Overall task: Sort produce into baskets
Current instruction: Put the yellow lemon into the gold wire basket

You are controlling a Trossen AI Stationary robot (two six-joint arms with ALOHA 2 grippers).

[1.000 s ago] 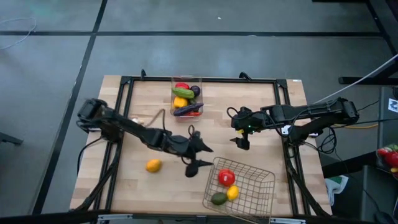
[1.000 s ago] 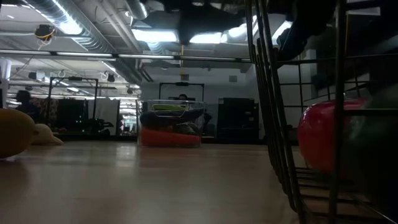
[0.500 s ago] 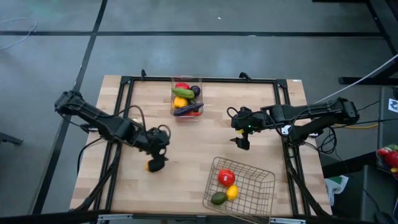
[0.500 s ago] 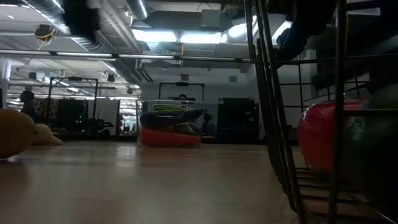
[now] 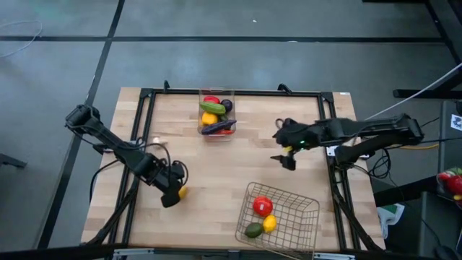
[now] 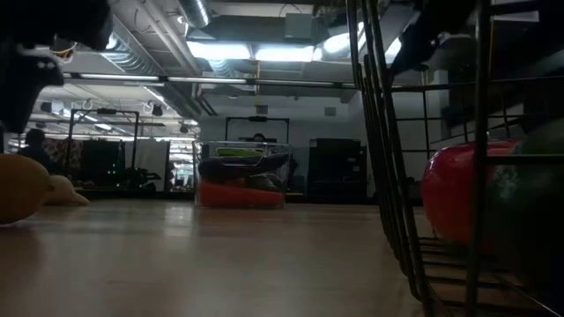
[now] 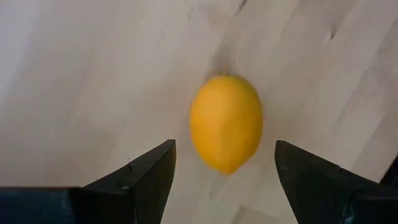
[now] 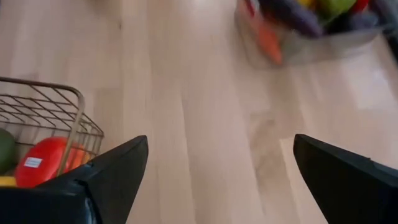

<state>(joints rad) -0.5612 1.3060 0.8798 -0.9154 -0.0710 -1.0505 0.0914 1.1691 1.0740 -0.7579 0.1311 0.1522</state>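
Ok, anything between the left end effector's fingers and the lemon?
No. In the left wrist view, the open left end effector straddles the lemon; only bare table shows between them.

The left hand sits over a yellow fruit (mostly hidden), well apart from the wire basket.

Evenly lit from above in the high view, soft shadows under both arms on the table. Dim and backlit in the low view by ceiling strip lights, wire basket near and out of focus. Motion blur in both wrist views, lemon soft-edged, clear bin smeared.
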